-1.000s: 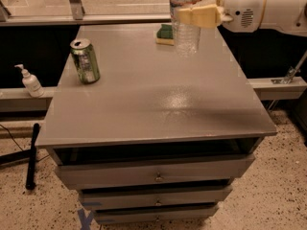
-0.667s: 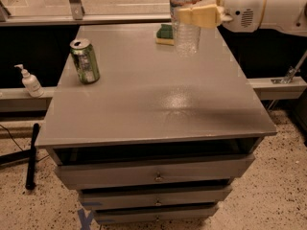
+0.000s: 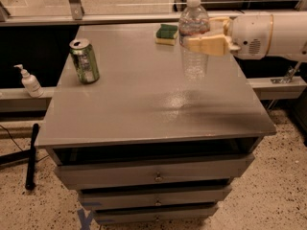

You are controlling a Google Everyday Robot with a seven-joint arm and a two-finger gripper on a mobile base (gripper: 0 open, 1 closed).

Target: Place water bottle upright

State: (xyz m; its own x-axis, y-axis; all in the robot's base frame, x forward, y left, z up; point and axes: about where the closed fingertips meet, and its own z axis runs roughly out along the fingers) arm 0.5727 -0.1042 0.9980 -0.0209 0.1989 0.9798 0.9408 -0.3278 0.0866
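Clear ribbed bottle (image 3: 194,65) with a white cap, upright over the back right of the cabinet (image 3: 139,104), gripper (image 3: 197,33) clamped round its middle

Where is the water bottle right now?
In the camera view, the water bottle is upright at the back right of the grey tabletop, just right of the green sponge, with the pincer shut around its middle from the right.

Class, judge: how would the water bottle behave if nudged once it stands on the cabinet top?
Likely tippy: the water bottle is tall and narrow, held upright at mid-body by the gripper over the far right of the cabinet top. Probably light: no water level shows through it. Its ribbed plastic may flex when squeezed.
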